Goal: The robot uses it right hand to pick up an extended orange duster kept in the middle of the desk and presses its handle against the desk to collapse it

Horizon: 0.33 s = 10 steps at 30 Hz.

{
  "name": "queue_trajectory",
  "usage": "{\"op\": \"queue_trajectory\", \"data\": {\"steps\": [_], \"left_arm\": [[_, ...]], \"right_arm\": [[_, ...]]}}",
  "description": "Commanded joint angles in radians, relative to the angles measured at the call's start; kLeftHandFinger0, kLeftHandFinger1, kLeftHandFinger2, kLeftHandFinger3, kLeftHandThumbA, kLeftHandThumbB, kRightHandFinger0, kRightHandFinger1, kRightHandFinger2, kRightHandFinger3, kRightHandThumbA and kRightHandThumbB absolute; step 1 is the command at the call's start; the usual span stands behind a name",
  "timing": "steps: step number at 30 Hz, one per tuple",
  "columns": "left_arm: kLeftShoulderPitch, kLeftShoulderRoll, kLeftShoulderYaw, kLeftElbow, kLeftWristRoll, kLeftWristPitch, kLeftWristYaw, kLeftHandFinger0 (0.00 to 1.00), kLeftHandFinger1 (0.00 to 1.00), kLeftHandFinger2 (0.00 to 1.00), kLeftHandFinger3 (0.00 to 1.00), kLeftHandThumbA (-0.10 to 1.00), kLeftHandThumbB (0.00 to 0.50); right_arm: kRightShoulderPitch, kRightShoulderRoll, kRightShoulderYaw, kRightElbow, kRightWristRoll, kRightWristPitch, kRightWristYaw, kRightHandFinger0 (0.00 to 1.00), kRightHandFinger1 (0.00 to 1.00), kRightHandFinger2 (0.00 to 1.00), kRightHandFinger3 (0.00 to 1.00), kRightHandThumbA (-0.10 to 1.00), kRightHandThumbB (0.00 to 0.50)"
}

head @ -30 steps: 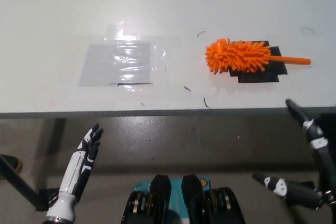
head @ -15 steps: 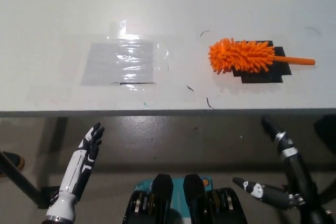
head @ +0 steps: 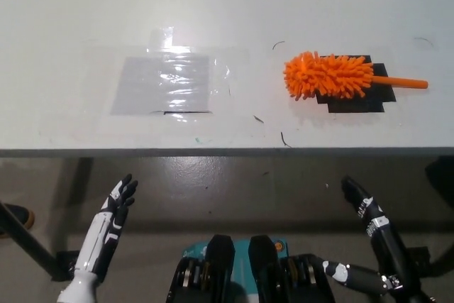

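The orange duster (head: 328, 76) is lying flat on the counter (head: 227, 5), well ahead of the right hand (head: 372, 235) and slightly toward its inner side. Its fluffy head is resting on a black patch (head: 355, 97), and its thin orange handle (head: 404, 82) is pointing out toward the hand's outer side. Only a short stretch of handle is showing past the head, so I take it to be already pushed in.

The right hand is hanging in front of the counter edge, holding nothing, its fingers held together and pointing toward the counter. The left hand (head: 113, 211) is resting on the other side, also in front of the edge, open and empty.

This scene fits two stages. Either the right hand is on its way to the duster for pickup, or the duster is lying set down with its handle shortened and the hand is clear of it. The right hand is drawing back and down, so it is the second.

If another grasp were needed, it would call for moving the hand over the counter edge, reaching forward to the duster, and closing around the slim handle, which offers little to hold and sits flush on the surface.

A clear taped sheet (head: 164, 83) is lying far off to the hand's inner side, nearer the left hand.
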Motion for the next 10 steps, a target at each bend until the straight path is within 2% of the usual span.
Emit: {"op": "queue_trajectory", "data": {"steps": [1, 2, 8, 10], "left_arm": [[0.002, 0.007, 0.003, -0.027, 0.009, -0.040, 0.007, 1.00, 1.00, 1.00, 1.00, 1.00, 0.500], [-0.005, 0.009, -0.002, -0.019, 0.017, -0.040, 0.012, 1.00, 1.00, 1.00, 1.00, 1.00, 0.500], [-0.004, 0.008, -0.002, -0.008, 0.025, -0.040, 0.024, 1.00, 1.00, 1.00, 1.00, 1.00, 0.500], [0.006, 0.009, 0.000, -0.011, 0.028, -0.040, 0.026, 1.00, 1.00, 1.00, 1.00, 1.00, 0.500]], "right_arm": [[0.003, -0.003, 0.004, -0.007, 0.022, -0.059, 0.001, 1.00, 1.00, 1.00, 1.00, 1.00, 0.155], [0.003, 0.002, 0.003, 0.004, 0.039, -0.036, 0.003, 1.00, 1.00, 1.00, 1.00, 1.00, 0.181], [-0.006, 0.008, 0.005, 0.028, 0.052, -0.039, 0.006, 1.00, 1.00, 1.00, 1.00, 1.00, 0.176], [0.000, 0.011, 0.007, 0.033, 0.046, -0.036, 0.003, 1.00, 1.00, 1.00, 1.00, 1.00, 0.191]]}}
